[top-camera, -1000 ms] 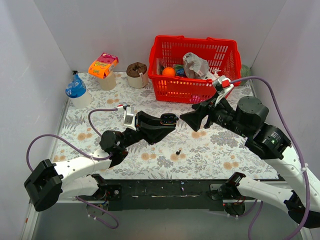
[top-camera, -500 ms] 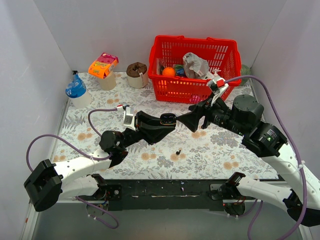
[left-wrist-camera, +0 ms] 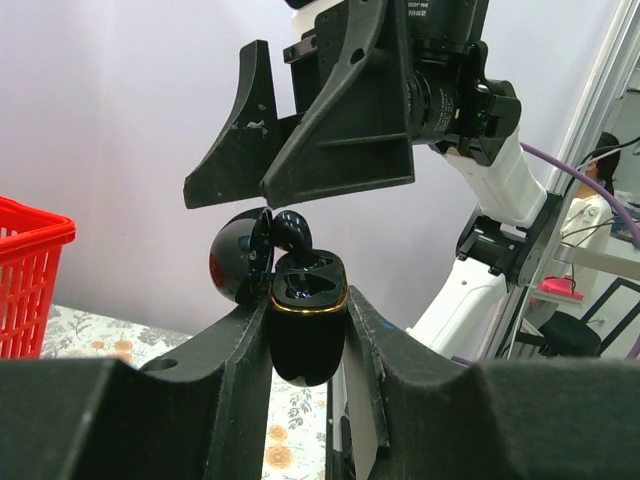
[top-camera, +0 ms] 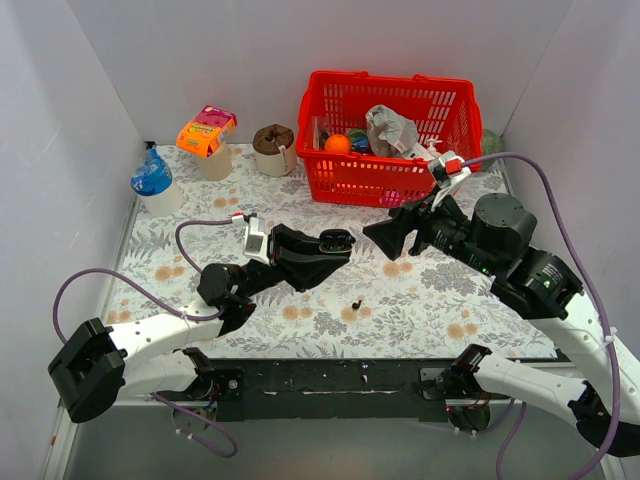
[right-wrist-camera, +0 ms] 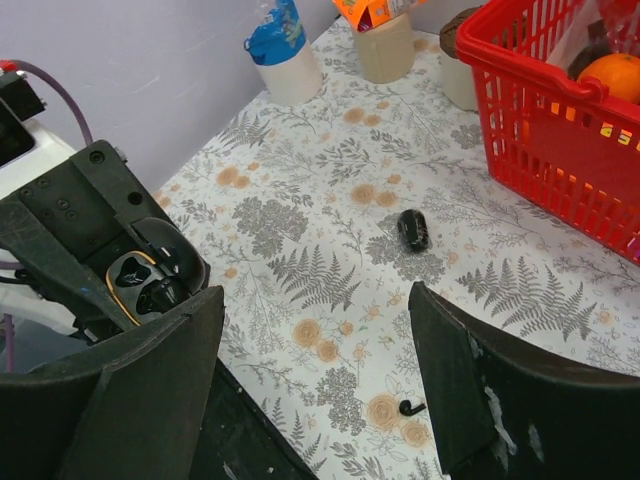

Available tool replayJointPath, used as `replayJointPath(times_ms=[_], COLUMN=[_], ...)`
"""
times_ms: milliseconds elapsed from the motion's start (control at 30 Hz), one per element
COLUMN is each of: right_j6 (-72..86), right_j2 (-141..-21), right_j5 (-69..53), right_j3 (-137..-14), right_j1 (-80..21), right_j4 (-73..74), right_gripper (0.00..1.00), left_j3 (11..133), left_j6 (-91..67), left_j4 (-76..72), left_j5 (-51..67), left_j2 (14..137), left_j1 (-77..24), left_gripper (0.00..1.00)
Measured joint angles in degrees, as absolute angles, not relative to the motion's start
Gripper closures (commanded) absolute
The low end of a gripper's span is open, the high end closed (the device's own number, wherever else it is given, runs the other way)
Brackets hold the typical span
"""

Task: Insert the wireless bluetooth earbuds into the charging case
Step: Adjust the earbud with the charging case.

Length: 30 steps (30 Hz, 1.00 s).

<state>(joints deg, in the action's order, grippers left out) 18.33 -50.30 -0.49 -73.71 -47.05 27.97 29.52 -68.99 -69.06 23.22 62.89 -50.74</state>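
1. At the back left of the floral tablecloth (top-camera: pixel 160 270) stands a white bottle with a blue cap (top-camera: pixel 152 181). To its right are a cup topped with an orange packet (top-camera: pixel 206 134) and a brown-topped cup (top-camera: pixel 272 147).
2. The left gripper (top-camera: pixel 333 246) is raised over the middle of the cloth. Its fingers are pressed against the sides of the black charging case (left-wrist-camera: pixel 307 330), which is upright with its lid swung open.
3. One of the wireless bluetooth earbuds (left-wrist-camera: pixel 293 230) sits in the case, its rounded head standing above the gold rim.
4. A second earbud (top-camera: pixel 357 302) lies alone on the cloth, nearer the front edge than either gripper.
5. The right gripper (top-camera: pixel 377 230) hangs just right of the case. Its fingers are spread wide with nothing between them, and their tips are close above the open case.
6. At the back right is a red basket (top-camera: pixel 360 182) holding an orange ball (top-camera: pixel 338 143) and a crumpled grey item.
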Motion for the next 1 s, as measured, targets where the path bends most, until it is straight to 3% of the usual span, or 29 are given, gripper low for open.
replayJointPath(times_ms=[1000], right_j6=[19.6], right_j2=[-53.0], right_j5=[-5.5], right_j3=[-73.8], right_j1=[-47.0], right_j4=[30.5], right_gripper=[0.20], left_j3=[29.0], left_j6=[-67.7], left_j4=[-71.2], left_j5=[23.4], left_j2=[65.3], left_j1=[-50.7], left_gripper=[1.00])
